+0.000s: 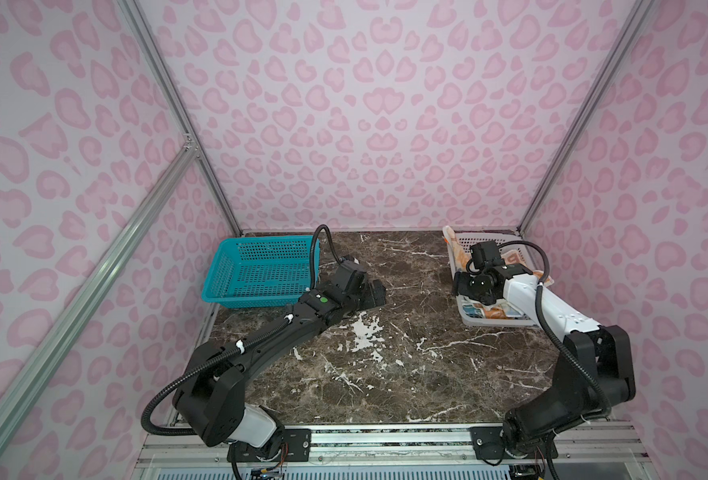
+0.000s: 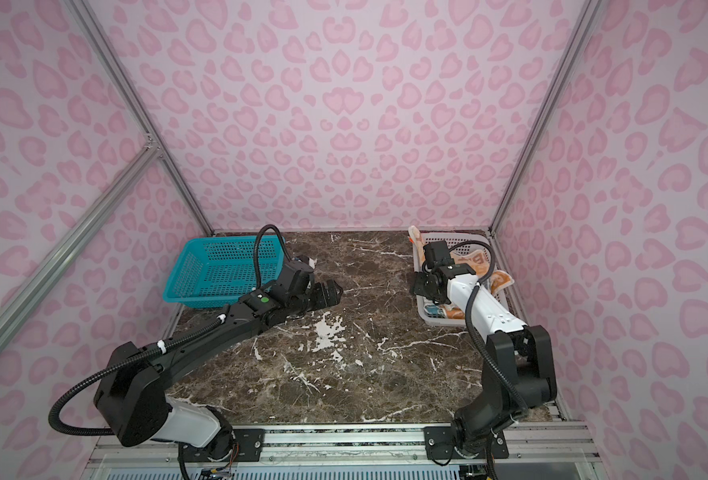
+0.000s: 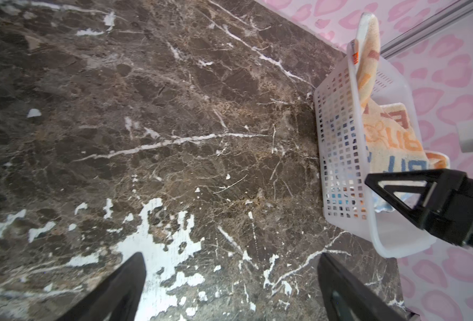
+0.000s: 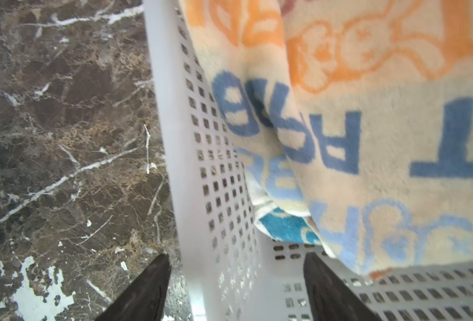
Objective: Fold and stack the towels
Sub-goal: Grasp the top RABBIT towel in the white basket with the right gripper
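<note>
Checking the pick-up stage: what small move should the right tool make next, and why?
Probably shift the right tool inward over the cream towel and lower onto it: its jaws stand open astride the white basket wall, one finger outside, so closing here would miss the cloth.

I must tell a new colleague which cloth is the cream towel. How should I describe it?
On the dark marble table, go to the far right corner, where a white perforated basket stands. The cream towel lies on top of the cloths inside it. Only it carries big blue and orange letters; the cloth under it is blue.
</note>
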`<state>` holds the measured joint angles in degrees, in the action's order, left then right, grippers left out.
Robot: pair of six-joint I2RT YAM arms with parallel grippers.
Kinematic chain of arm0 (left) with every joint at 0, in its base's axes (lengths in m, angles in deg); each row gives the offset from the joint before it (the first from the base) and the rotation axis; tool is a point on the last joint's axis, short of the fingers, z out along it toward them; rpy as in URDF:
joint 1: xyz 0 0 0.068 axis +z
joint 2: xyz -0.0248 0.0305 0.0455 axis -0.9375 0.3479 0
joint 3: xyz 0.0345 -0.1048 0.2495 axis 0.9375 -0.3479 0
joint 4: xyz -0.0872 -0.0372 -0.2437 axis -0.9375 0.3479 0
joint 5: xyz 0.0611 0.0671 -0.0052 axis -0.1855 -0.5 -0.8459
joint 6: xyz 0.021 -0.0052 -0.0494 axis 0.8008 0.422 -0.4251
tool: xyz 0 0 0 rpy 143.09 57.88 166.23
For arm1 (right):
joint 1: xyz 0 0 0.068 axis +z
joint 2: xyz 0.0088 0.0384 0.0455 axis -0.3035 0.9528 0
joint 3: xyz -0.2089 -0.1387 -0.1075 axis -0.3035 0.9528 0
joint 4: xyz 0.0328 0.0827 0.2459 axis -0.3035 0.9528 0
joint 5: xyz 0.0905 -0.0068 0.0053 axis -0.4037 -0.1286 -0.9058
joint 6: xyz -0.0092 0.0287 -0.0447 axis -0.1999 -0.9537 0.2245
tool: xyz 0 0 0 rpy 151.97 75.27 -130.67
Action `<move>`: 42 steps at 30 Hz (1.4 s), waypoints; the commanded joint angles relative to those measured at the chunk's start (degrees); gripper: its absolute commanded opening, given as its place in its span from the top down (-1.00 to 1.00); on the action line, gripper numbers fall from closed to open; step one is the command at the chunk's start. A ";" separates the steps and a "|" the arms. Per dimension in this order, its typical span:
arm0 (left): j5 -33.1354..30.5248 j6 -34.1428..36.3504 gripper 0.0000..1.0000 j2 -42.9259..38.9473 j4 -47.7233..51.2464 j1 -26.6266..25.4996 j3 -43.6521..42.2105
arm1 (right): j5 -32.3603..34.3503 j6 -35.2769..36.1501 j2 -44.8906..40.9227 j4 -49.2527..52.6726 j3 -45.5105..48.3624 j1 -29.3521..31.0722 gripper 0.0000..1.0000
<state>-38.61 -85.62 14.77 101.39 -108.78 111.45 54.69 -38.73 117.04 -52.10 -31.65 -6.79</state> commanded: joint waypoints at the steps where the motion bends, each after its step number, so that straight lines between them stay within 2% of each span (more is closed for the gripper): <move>1: 0.02 -0.49 -0.95 1.46 0.09 -0.75 2.39 | -0.78 2.28 3.93 2.03 -3.00 0.52 -0.54; 4: 0.09 -0.79 -0.95 1.96 0.33 -0.94 2.92 | -0.31 2.70 7.77 1.82 -5.47 1.56 -0.41; 7: 0.59 -0.73 -0.95 2.43 0.46 -0.94 2.90 | 1.96 3.12 10.79 2.42 -7.59 1.78 -0.12; 12: 0.82 -0.53 -0.95 2.73 0.46 -1.03 1.89 | 6.47 5.87 10.36 2.42 -6.19 1.87 0.35; 17: 0.93 -0.96 -0.95 4.09 -0.06 -0.97 1.58 | 12.09 11.89 7.05 0.96 -2.10 1.83 0.81; 22: 1.93 -1.28 -0.95 5.82 -0.64 -1.29 2.60 | 17.23 16.74 6.65 0.39 -0.68 1.96 1.00; 31: 2.48 -0.40 -0.95 7.32 0.34 -1.47 5.01 | 22.43 21.43 10.24 1.54 -2.43 2.04 1.00; 34: 2.40 -0.70 -0.95 6.72 0.01 -1.47 4.44 | 20.98 21.11 8.66 0.78 -1.60 1.91 0.98; 38: 1.69 -0.88 -0.95 5.80 -0.81 -1.56 3.23 | 20.89 20.13 7.94 1.07 -1.80 1.79 0.54; 40: 1.76 -0.84 -0.95 5.56 -0.72 -1.56 3.06 | 20.74 19.41 7.05 1.08 -1.53 1.67 0.14; 42: 1.55 -0.88 -0.95 5.03 -0.64 -1.65 2.94 | 19.43 18.98 5.51 0.80 -1.23 1.60 -0.11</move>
<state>-36.16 -86.47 21.15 101.55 -110.33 114.68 75.33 -18.58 123.90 -51.67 -33.40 -5.04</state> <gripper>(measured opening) 0.974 0.538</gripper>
